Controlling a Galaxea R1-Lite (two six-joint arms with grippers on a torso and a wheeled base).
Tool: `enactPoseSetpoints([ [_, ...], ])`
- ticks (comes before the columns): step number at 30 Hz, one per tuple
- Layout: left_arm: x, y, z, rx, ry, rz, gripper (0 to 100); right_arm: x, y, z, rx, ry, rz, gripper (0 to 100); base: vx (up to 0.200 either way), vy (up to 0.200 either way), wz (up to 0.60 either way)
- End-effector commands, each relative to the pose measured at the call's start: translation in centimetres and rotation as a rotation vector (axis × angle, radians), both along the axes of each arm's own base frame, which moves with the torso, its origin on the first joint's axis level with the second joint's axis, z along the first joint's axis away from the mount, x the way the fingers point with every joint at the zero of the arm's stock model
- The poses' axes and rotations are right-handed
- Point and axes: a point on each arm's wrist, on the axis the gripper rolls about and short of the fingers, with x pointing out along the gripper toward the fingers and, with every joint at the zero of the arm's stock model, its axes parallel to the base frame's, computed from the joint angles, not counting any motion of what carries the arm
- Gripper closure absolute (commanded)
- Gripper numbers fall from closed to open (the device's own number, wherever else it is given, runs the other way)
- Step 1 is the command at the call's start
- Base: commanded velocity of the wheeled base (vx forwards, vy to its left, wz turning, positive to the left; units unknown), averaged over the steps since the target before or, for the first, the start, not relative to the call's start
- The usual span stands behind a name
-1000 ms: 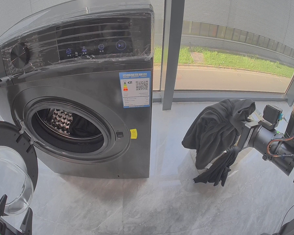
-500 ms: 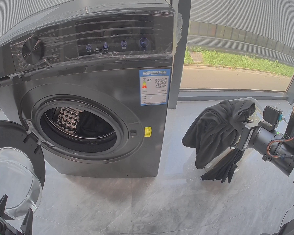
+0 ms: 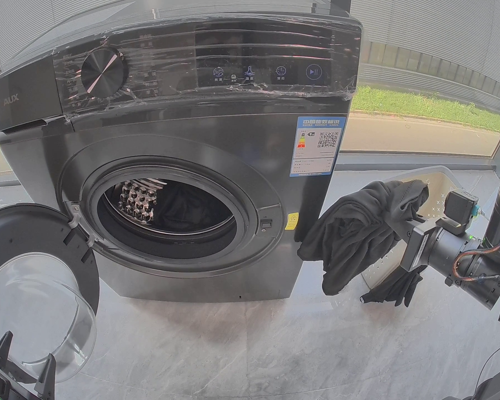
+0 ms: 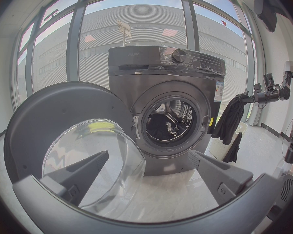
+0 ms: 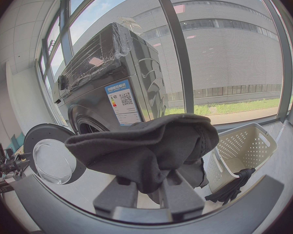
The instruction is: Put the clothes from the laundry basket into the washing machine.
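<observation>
Left end effector (image 3: 26,360): released, fingers apart, near the open door (image 3: 33,229). Washing machine (image 3: 205,134): dark clothing (image 3: 189,209) already lies in the drum (image 3: 139,198). The front carries a blue-headed sticker (image 3: 316,145) with a QR code. Right end effector (image 5: 151,187): clenched on a dark garment (image 3: 350,234), held right of the machine. Laundry basket (image 3: 447,187), far right: a second garment (image 3: 397,287) hangs over the rim, not yet loaded.

Pale tiled floor (image 3: 316,351), washing machine (image 3: 194,129) on it (door (image 3: 33,284) open), white laundry basket (image 5: 237,143) nearby
</observation>
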Motion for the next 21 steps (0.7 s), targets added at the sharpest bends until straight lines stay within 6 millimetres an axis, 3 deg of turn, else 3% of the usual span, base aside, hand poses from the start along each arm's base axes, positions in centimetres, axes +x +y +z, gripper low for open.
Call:
enactPoseSetpoints([
  [1, -0.02, 0.0, -0.44, 0.0, -0.002, 0.0, 0, -0.04, 0.0, -0.01, 0.0, 0.0, 0.001, 100, -0.2, 0.0, 0.0],
  [7, -0.02, 0.0, -0.44, 0.0, -0.002, 0.0, 0, -0.02, 0.02, -0.06, -0.002, 0.002, 0.003, 100, -0.2, 0.0, 0.0],
  [16, -0.02, 0.0, -0.44, -0.001, -0.002, 0.0, 0, -0.04, 0.01, -0.1, -0.003, 0.004, 0.003, 100, 0.0, 0.0, 0.0],
  [21, -0.02, 0.0, -0.44, -0.001, -0.002, 0.0, 0, -0.06, 0.04, -0.12, -0.003, 0.005, 0.004, 100, 0.0, 0.2, 0.0],
])
